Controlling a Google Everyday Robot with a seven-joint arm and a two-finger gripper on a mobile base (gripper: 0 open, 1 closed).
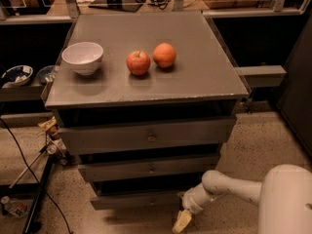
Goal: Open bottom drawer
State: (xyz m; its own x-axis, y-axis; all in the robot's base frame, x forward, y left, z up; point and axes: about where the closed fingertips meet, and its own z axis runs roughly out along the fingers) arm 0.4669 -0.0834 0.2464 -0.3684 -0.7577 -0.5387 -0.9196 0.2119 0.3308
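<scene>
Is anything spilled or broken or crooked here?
Nothing stands out. The bowl, apple and orange sit neatly on the cabinet top, nothing spilled. The bottom drawer looks straight, and the gripper hangs low by its right end, near the floor.

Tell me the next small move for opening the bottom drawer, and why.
Probably shift the pincer left and slightly up, toward the middle of the bottom drawer. It hangs near the floor by the front's right end, away from its centre.
</scene>
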